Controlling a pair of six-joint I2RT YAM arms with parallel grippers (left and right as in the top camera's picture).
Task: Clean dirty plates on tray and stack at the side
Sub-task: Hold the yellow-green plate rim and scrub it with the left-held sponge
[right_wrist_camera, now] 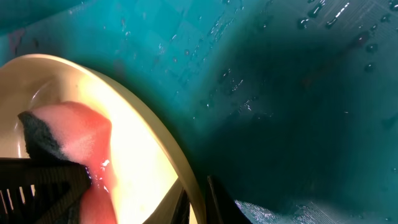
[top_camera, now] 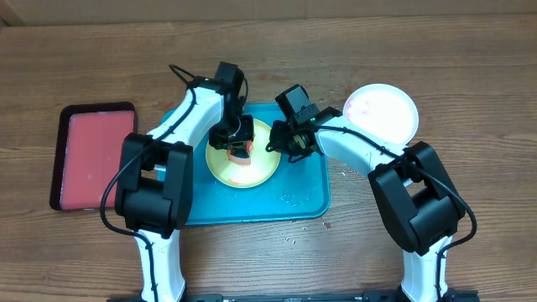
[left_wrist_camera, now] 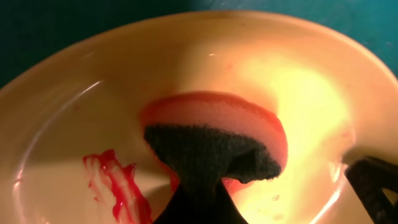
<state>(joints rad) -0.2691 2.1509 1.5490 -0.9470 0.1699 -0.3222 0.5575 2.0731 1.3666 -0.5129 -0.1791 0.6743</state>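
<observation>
While the yellow-green plate sits on the teal tray at the middle of the counter, we see the left jaws clamped on a pink sponge, pressed into the plate beside a red smear. The right jaws pinch the plate's right rim. A white plate lies off the tray, toward the right edge.

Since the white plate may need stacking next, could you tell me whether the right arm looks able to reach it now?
Probably not right away: the white plate lies uncovered close by, but the right fingers seem to pinch the yellow-green plate's rim and must let go first.
</observation>
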